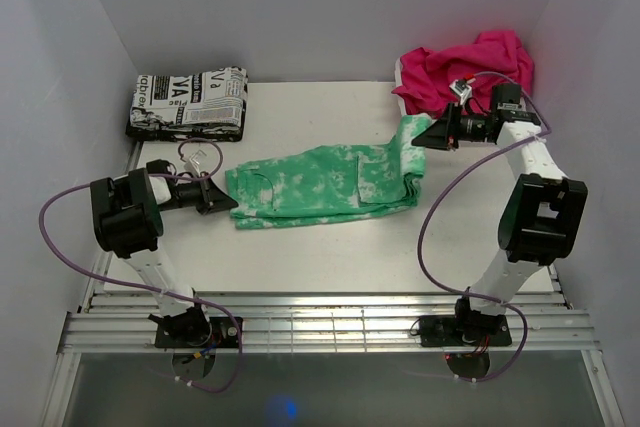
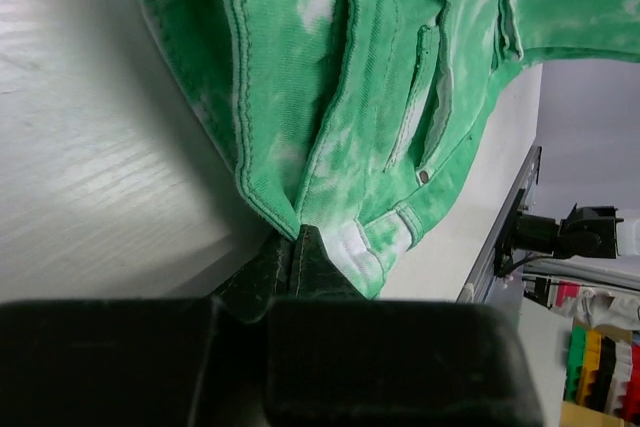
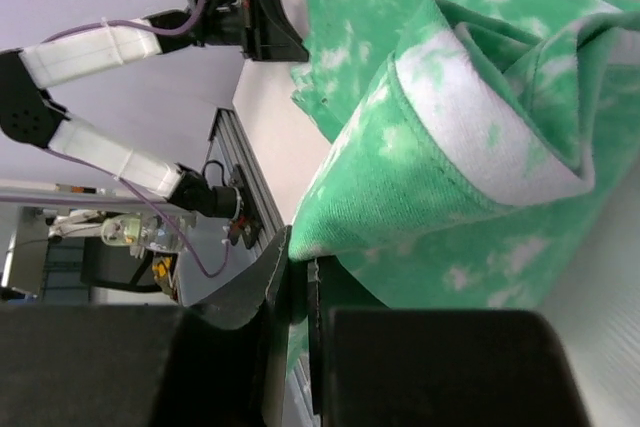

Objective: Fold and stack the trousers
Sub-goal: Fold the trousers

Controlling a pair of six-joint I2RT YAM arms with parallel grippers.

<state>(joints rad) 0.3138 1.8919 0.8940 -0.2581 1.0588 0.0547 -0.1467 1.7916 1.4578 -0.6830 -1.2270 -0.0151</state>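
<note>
The mint green tie-dye trousers [image 1: 320,185] lie across the middle of the table, waistband to the left, legs bunched and lifted at the right. My left gripper [image 1: 222,201] is shut on the waistband corner; the left wrist view shows the fingertips [image 2: 297,247] pinched together on the waistband corner of the trousers [image 2: 350,67]. My right gripper [image 1: 425,135] is shut on the leg end and holds it above the table; the right wrist view shows the cloth edge [image 3: 420,197] clamped between the fingers [image 3: 300,262].
A folded black-and-white newsprint cloth [image 1: 190,102] lies at the back left. A crumpled hot-pink cloth [image 1: 465,67] lies at the back right, close behind the right gripper. Grey walls enclose the table; a metal rail [image 1: 330,322] runs along the near edge.
</note>
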